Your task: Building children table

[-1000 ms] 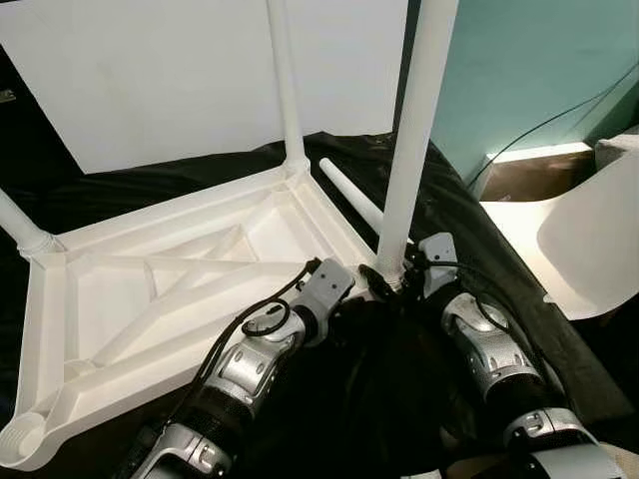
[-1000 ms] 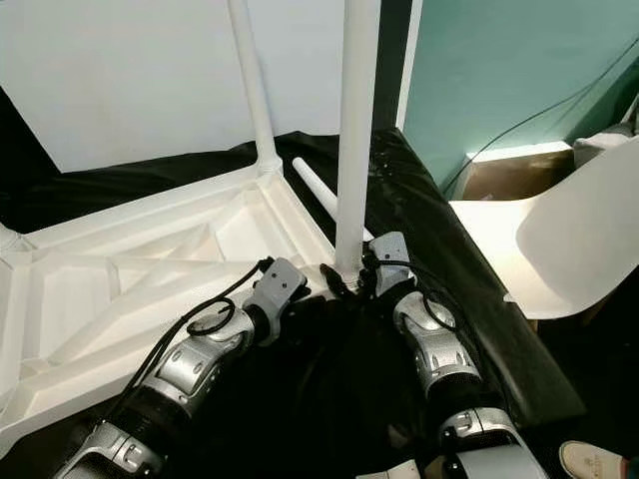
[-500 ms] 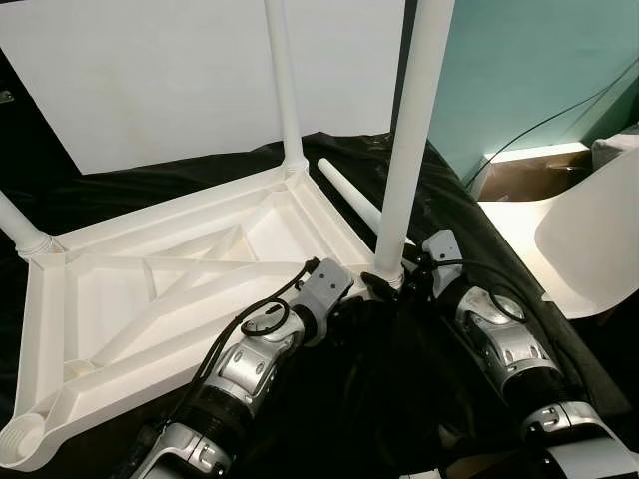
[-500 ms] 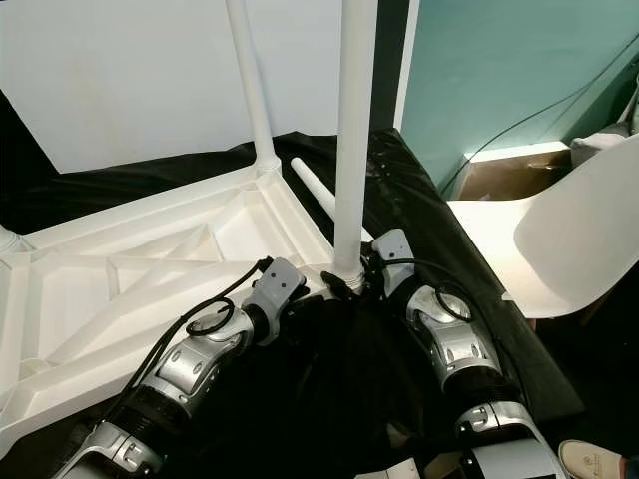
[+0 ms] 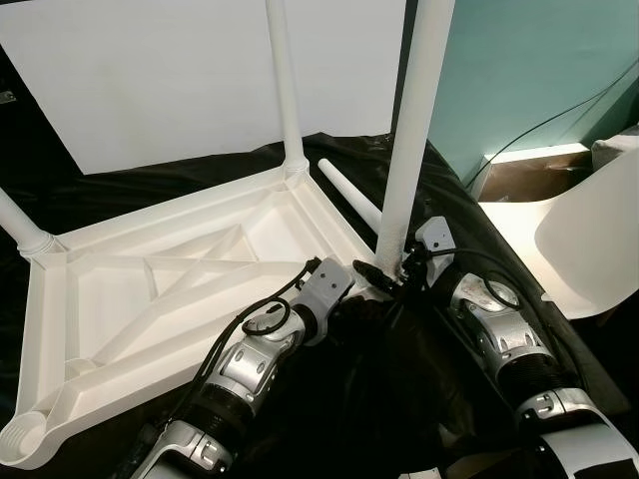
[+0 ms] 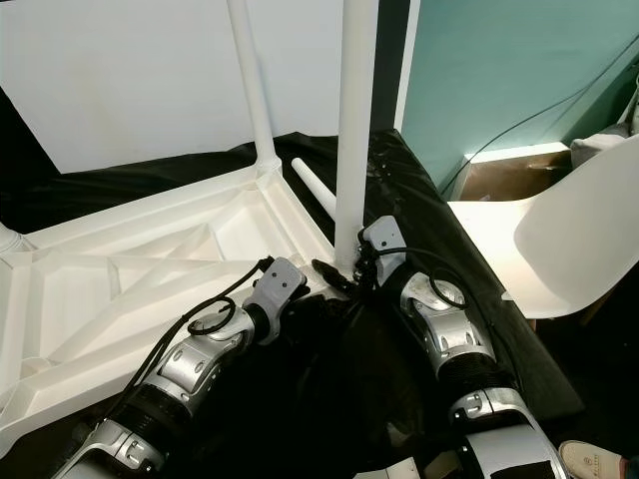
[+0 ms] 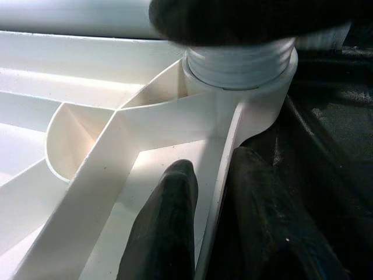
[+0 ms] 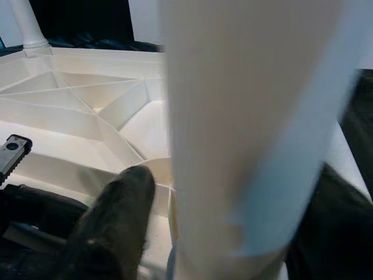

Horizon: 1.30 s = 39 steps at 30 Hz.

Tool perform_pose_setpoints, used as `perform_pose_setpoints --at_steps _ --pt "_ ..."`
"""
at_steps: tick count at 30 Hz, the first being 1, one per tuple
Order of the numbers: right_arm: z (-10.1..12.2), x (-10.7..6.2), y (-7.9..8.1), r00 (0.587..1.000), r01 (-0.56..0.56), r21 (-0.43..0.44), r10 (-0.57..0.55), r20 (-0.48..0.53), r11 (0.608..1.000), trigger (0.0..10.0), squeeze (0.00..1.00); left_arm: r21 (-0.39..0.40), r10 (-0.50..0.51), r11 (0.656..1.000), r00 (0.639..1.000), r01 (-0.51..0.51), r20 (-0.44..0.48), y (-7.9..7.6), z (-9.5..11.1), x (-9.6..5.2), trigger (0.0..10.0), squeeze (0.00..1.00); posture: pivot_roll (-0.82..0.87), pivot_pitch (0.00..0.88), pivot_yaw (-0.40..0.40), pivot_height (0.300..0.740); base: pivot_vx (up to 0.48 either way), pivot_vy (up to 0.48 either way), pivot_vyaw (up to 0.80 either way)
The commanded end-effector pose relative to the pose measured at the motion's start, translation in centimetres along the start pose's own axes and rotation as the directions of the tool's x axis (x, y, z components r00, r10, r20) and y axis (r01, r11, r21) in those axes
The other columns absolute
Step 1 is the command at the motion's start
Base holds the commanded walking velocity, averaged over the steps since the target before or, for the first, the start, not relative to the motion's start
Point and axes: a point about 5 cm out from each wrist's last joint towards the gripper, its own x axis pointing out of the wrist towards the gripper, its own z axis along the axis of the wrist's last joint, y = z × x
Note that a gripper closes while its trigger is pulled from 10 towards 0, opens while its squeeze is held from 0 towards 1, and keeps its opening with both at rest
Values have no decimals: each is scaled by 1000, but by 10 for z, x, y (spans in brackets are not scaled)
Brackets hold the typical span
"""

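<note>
A white plastic children's table [image 5: 110, 289] lies upside down on black cloth. Two legs stand in its far sockets [image 5: 285, 90] [image 5: 20, 225]. A third leg [image 5: 414, 130] stands upright at the near right corner, and my right gripper [image 5: 391, 274] is shut around its base; the right wrist view has the leg [image 8: 250, 116] close up beside one black finger [image 8: 116, 216]. My left gripper [image 7: 213, 166] is shut on the table rim just left of that corner socket [image 7: 239, 64], one finger inside the rim and one outside. A loose leg [image 5: 349, 200] lies on the cloth behind.
The front left corner socket [image 5: 22, 439] holds no leg. A white chair [image 5: 589, 230] stands at the right beyond the cloth's edge, with a brown box [image 5: 529, 170] and a cable by the teal wall. A white board [image 5: 150, 80] leans behind the table.
My right forearm has rolled and pushed forward around the base of the upright leg. The leg stays upright; the left arm has not moved.
</note>
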Motion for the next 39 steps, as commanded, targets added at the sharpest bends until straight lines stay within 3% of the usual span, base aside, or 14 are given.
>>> perform_pose_setpoints --at_steps 1,10,14,16,23,24,26,27,28,31,32,33,34,39 --pt "-9 1 6 998 -31 33 32 -54 999 0 0 -84 -114 991 981 102 -158 -15 -42 -2 10000 0 15 0 21 740 0 0 0" --pt "-30 -2 25 994 21 121 -8 -111 992 0 0 -85 -113 991 981 100 -160 -14 -43 -2 10000 0 17 0 20 740 0 0 0" --pt "-30 6 41 985 171 137 -165 -52 976 0 0 -83 -115 991 981 103 -157 -14 -42 -2 10000 0 15 0 21 740 0 0 0" --pt "-25 15 48 960 276 199 -281 -1 940 0 0 -76 -115 992 981 104 -159 -13 -41 -2 10000 0 19 0 29 740 0 0 0" --pt "-13 31 52 934 337 280 -357 24 899 0 0 -71 -113 992 981 103 -156 -12 -39 -2 10000 0 26 0 28 740 0 0 0" --pt "-12 32 54 945 304 287 -325 28 909 5255 0 -72 -111 992 982 101 -155 -12 -39 -2 10000 0 33 0 24 740 0 0 0" --pt "-12 33 55 953 280 293 -301 31 914 5255 0 -73 -110 992 982 100 -155 -12 -39 -2 10000 0 33 0 24 740 0 0 0" --pt "-12 33 55 959 260 291 -282 35 921 10000 0 -74 -110 992 982 99 -155 -12 -39 -2 10000 0 33 0 24 740 0 0 0" --pt "-10 31 54 967 227 278 -249 47 934 10000 1000 -77 -108 992 982 97 -155 -12 -40 -3 10000 0 37 0 20 740 0 0 0" --pt "-9 31 53 971 212 264 -234 55 941 10000 1000 -79 -107 992 982 96 -155 -13 -40 -3 10000 0 37 0 20 740 0 0 0" --pt "-8 28 49 985 150 191 -163 54 970 10000 1000 -83 -106 992 982 94 -156 -13 -42 -4 10000 0 36 0 18 740 0 0 0" --pt "-8 28 49 985 150 191 -163 54 970 10000 1000 -83 -106 992 982 94 -156 -13 -42 -4 10000 0 36 0 18 740 0 0 0" --pt "-9 25 44 992 113 160 -121 45 981 10000 0 -84 -105 992 982 93 -157 -13 -42 -4 10000 0 35 0 19 740 0 0 0" --pt "-11 11 19 1000 -6 40 7 -20 999 10000 0 -84 -104 992 982 92 -158 -11 -41 -3 10000 0 35 0 19 740 0 0 0"
